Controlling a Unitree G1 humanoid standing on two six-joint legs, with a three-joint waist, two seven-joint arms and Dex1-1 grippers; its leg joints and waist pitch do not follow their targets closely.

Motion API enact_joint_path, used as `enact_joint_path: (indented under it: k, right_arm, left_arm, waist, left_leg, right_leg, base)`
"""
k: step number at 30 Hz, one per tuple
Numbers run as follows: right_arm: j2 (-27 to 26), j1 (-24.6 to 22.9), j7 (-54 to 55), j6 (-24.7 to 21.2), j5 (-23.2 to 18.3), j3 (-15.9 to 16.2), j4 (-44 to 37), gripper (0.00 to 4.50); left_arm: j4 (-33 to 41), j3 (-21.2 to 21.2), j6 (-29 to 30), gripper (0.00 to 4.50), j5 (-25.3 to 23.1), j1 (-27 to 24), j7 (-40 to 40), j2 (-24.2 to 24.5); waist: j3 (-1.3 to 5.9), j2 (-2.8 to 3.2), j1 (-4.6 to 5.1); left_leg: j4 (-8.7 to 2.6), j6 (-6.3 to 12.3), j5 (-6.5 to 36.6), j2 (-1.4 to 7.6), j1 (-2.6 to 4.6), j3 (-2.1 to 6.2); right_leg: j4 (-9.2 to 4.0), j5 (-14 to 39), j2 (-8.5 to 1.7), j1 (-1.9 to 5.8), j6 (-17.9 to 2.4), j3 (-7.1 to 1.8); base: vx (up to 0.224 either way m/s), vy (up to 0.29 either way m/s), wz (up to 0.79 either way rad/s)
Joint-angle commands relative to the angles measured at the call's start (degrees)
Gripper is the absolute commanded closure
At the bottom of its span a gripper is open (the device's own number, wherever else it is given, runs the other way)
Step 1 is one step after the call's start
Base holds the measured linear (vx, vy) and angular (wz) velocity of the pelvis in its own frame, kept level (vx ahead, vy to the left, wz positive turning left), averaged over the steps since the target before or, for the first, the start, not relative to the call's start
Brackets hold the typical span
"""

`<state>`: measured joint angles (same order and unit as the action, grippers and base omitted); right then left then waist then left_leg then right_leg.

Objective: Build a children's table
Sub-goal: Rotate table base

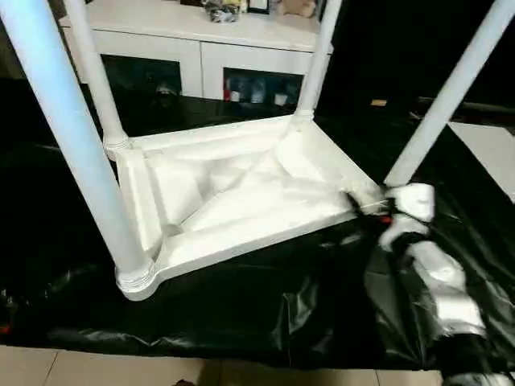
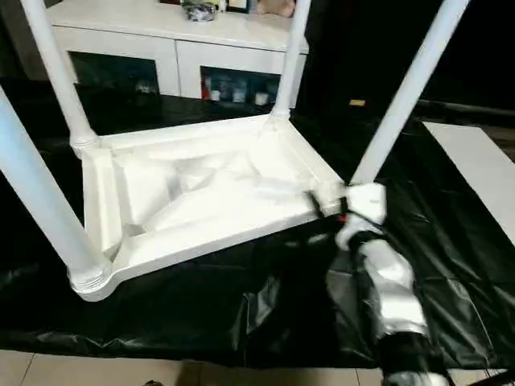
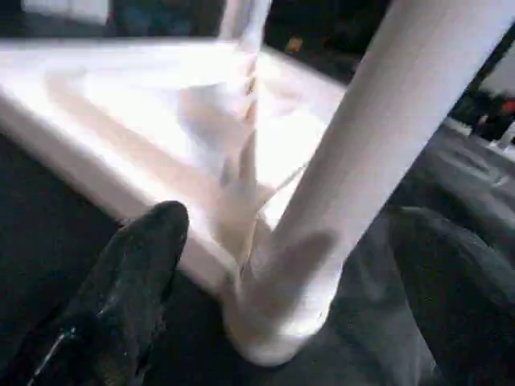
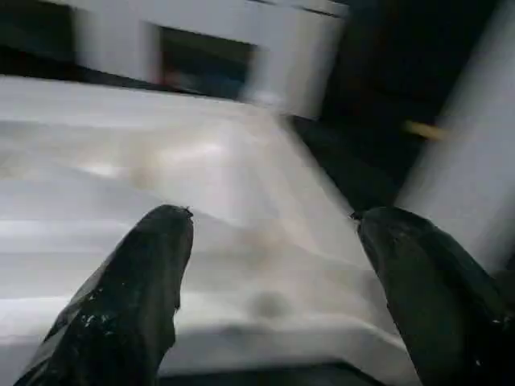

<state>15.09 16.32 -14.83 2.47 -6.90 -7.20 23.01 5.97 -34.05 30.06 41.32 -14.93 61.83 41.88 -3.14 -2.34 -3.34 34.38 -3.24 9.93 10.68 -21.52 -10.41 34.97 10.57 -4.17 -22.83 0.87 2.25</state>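
Note:
The children's table lies upside down, its white tabletop [image 1: 233, 193] showing X ribs, on black sheeting. All four white legs stand up from the corner sockets: near left [image 1: 72, 137], far left [image 1: 96, 72], far right [image 1: 318, 56], near right [image 1: 447, 96]. My right gripper [image 1: 360, 203] is at the near right corner, beside that leg's foot. In the right wrist view it [image 4: 272, 215] is open, with the tabletop's rim beyond the fingers. My left gripper [image 3: 290, 215] is open, one black finger [image 3: 145, 265] on each side of a leg's base [image 3: 282, 314], not pressing on it.
A white cabinet [image 1: 201, 48] with glass doors stands close behind the table. Crinkled black plastic sheeting [image 1: 265, 305] covers the work surface down to its front edge, with pale floor tiles [image 1: 121, 370] below. A white panel [image 1: 491, 153] lies at the far right.

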Motion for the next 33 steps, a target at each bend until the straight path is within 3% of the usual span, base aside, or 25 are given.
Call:
enact_joint_path:
  k: [1,3,6,9,11,12,14,17,18,19,20,21,22,23,24,25,26,27,28,29,30,31,33]
  right_arm:
    - [1.2,-0.6,4.9,-4.0,2.1,-2.1,-0.3,0.82]
    - [2.2,-1.0,7.2,-7.7,3.3,-2.0,0.2,0.82]
    - [2.8,-0.9,7.8,-10.2,4.2,-1.1,1.4,0.82]
    - [2.6,-0.4,7.6,-11.1,4.9,-0.2,2.6,0.82]
    - [1.9,0.3,6.9,-12.2,5.4,0.9,3.3,0.82]
    - [1.4,0.7,6.2,-12.8,5.5,1.8,3.7,0.82]
    - [0.9,1.0,6.0,-13.6,5.6,2.6,3.7,0.82]
    - [-0.3,1.4,5.5,-14.1,5.6,3.5,3.5,0.82]
    - [-0.8,1.5,4.9,-14.1,5.6,4.0,3.6,0.82]
    - [-1.1,1.8,4.6,-14.0,5.6,4.3,4.0,0.82]
    - [-1.1,1.8,4.6,-14.0,5.6,4.3,4.0,0.82]
    - [-1.3,2.3,4.2,-13.8,5.6,4.8,4.8,0.82]
    - [-1.9,3.9,3.7,-13.2,6.0,5.5,7.2,0.82]
    - [-1.9,3.9,3.7,-13.2,6.0,5.5,7.2,0.82]
    - [-2.0,4.9,3.7,-13.0,6.3,5.9,8.7,0.82]
    - [-2.5,7.4,3.6,-12.2,6.9,6.5,12.4,0.82]
    - [-2.6,8.0,3.6,-12.0,7.1,6.6,13.3,0.82]
    - [-2.8,9.2,3.6,-11.5,7.4,6.8,15.0,0.82]
    - [-3.3,10.8,3.2,-10.8,7.3,6.9,17.3,0.82]
    - [-3.8,12.2,2.8,-10.2,7.3,7.2,19.2,0.82]
    - [-4.1,12.9,2.5,-9.9,7.4,7.3,20.1,0.82]
    - [-4.6,14.2,1.6,-9.5,7.4,7.7,21.7,0.82]
    - [-5.4,15.6,0.6,-9.1,7.5,8.2,23.4,0.82]
  left_arm:
    - [0.7,0.3,0.0,0.12,2.0,1.2,1.3,-0.5]
    - [1.6,1.7,0.9,0.12,3.7,3.1,2.1,-1.0]
    - [1.4,4.3,0.5,0.12,3.6,5.8,2.4,-1.4]
    - [0.4,6.6,-0.4,0.12,1.7,7.8,1.7,-1.8]
    - [-1.0,8.6,-1.6,0.12,-0.6,9.6,0.6,-2.3]
    - [-1.7,9.4,-2.2,0.12,-1.6,10.3,0.3,-2.5]
    - [-2.2,9.9,-2.6,0.12,-2.0,10.6,-0.1,-2.5]
    - [-2.0,10.2,-2.0,0.12,-1.5,10.3,0.1,-2.0]
    - [-1.1,10.3,-1.8,0.12,-0.9,9.9,0.6,-2.0]
    - [-0.1,10.6,-1.3,0.12,-0.3,10.1,0.6,-2.4]
    - [-0.1,10.6,-1.3,0.12,-0.3,10.1,0.6,-2.4]
    - [1.0,11.4,-1.2,0.12,0.0,10.5,0.6,-2.8]
    - [3.5,13.4,-0.1,0.12,1.0,12.0,0.1,-4.0]
    - [3.5,13.4,-0.1,0.12,1.0,12.0,0.1,-4.0]
    - [4.7,14.4,0.4,0.12,1.6,12.8,-0.3,-4.7]
    - [7.0,16.4,1.6,0.12,2.8,14.6,-1.3,-6.0]
    - [7.5,16.9,1.8,0.12,3.0,15.0,-1.5,-6.2]
    - [8.5,17.9,2.3,0.12,3.4,15.7,-1.8,-6.6]
    - [9.9,19.1,3.1,0.12,4.1,16.4,-2.0,-6.9]
    - [11.3,20.2,4.0,0.12,4.7,17.0,-1.9,-7.1]
    - [12.0,20.8,4.5,0.12,5.0,17.2,-2.0,-7.0]
    - [13.6,22.3,5.4,0.12,5.4,17.7,-1.9,-6.8]
    - [15.9,24.9,6.5,0.12,5.2,18.6,-1.7,-7.0]
  waist:
    - [1.87,1.73,0.31]
    - [1.9,1.55,0.36]
    - [1.87,1.45,0.77]
    - [1.8,1.55,1.15]
    - [1.9,1.65,1.6]
    - [1.91,1.72,1.97]
    - [1.77,1.83,2.16]
    - [1.35,2.31,2.98]
    - [0.85,2.72,2.98]
    - [0.72,2.65,2.92]
    - [0.77,3.81,0.38]
    - [0.57,2.76,-1.67]
    - [1.63,-0.08,-1.59]
    - [1.58,-2.63,-0.84]
    - [1.45,-1.01,-1.54]
    - [1.94,-0.15,-3.1]
    - [2.6,1.86,-3.13]
    - [2.62,1.97,-2.18]
    - [2.7,2.6,-2.15]
    - [2.62,2.02,-1.83]
    - [2.5,1.71,-1.92]
    - [2.82,1.67,-1.97]
    - [2.93,1.57,-1.77]
  left_leg:
    - [-5.85,-4.72,33.3,1.83,2.21,1.49]
    - [-5.55,-4.99,36.0,1.53,2.93,1.73]
    - [-5.54,-4.65,36.1,1.46,2.58,2.22]
    - [-5.72,-4.81,37.1,1.51,2.49,2.58]
    - [-5.91,-4.86,37.8,1.55,2.41,2.83]
    - [-6.18,-4.85,37.8,1.66,2.02,3.03]
    - [-6.3,-4.94,38.7,1.7,2.18,3.14]
    - [-7.49,-5.41,43.5,2.13,1.67,3.81]
    - [-8.91,-5.4,48.0,2.58,1.76,3.25]
    - [-9.92,-5.2,48.9,2.93,1.05,2.77]
    - [-14.35,-5.58,52.1,4.26,-3.6,1.1]
    - [-14.81,-3.94,50.9,4.78,-5.34,-0.09]
    - [-9.04,-2.91,39.0,2.46,0.73,-2.04]
    - [1.24,-2.83,28.5,0.3,5.26,-0.64]
    - [5.39,-0.35,9.4,-0.27,2.37,3.03]
    - [1.14,-1.55,7.4,1.3,-0.56,4.15]
    - [-2.5,-4.63,14.3,2.28,2.86,3.07]
    - [-3.61,-5.26,22.0,2.4,3.55,2.59]
    - [-3.95,-5.42,23.5,2.46,3.59,2.32]
    - [-4.03,-4.81,23.8,2.16,3.2,1.63]
    - [-4.06,-4.59,21.3,1.91,2.01,1.49]
    - [-4.08,-4.45,18.8,1.98,1.62,1.55]
    - [-3.83,-4.27,14.2,1.85,1.07,1.35]
  right_leg:
    - [-5.82,29.3,-2.66,-0.04,-6.3,-1.9]
    - [-6.58,35.0,-2.73,-0.15,-4.3,-1.46]
    - [-6.91,37.5,-2.93,0.15,-3.2,-1.02]
    - [-7.15,37.6,-2.88,0.36,-3.1,-0.49]
    - [-7.07,36.4,-2.89,0.79,-3.4,-0.07]
    - [-6.94,35.4,-3.16,1.3,-3.8,0.29]
    - [-7.2,35.7,-3.17,1.3,-4.0,0.66]
    - [-6.75,34.5,-2.82,2.29,-4.3,1.95]
    - [-5.75,32.6,-1.83,2.62,-4.9,3.05]
    - [-4.34,30.8,-1.31,3.43,-5.1,3.42]
    - [5.96,21.8,-0.24,7.84,-5.3,3.14]
    - [8.57,19.0,-0.16,8.35,-3.6,1.45]
    - [3.97,35.5,-1.28,2.3,0.0,-2.81]
    - [-6.11,54.1,-5.18,-3.65,1.2,-3.58]
    - [-9.44,64.9,-9.42,-1.9,-1.6,-8.4]
    - [-5.57,49.2,-8.72,2.49,-4.8,-6.47]
    - [-2.24,28.5,-2.73,-0.67,-8.3,-2.91]
    - [-1.13,16.8,-1.15,-0.6,-11.1,-2.27]
    - [-0.97,14.0,-1.32,-0.42,-12.4,-2.25]
    - [-1.39,12.4,-1.51,0.28,-13.6,-2.22]
    - [-1.53,12.6,-1.99,1.32,-12.9,-2.57]
    - [-1.18,11.3,-2.27,1.81,-12.7,-2.6]
    - [-1.17,7.9,-2.45,2.1,-12.2,-2.77]
  base:
    - [0.0,0.0,0.0]
    - [0.0,0.0,0.0]
    - [0.0,0.0,0.0]
    - [0.0,0.0,0.0]
    - [0.0,0.0,0.0]
    - [0.0,0.0,0.0]
    - [-0.035,0.029,-0.19]
    - [-0.028,0.019,-0.15]
    - [0.0,0.0,0.0]
    - [-0.061,-0.009,-0.08]
    - [-0.08,-0.042,0.0]
    - [-0.08,-0.042,0.0]
    - [0.004,-0.111,0.03]
    - [0.02,-0.082,-0.1]
    - [0.02,-0.082,-0.1]
    - [0.0,0.0,0.0]
    - [0.0,0.0,0.0]
    - [0.0,0.0,0.0]
    - [-0.062,-0.027,0.31]
    - [0.0,0.0,0.0]
    - [0.0,0.0,0.0]
    - [0.0,0.0,0.0]
    - [0.0,0.0,0.0]
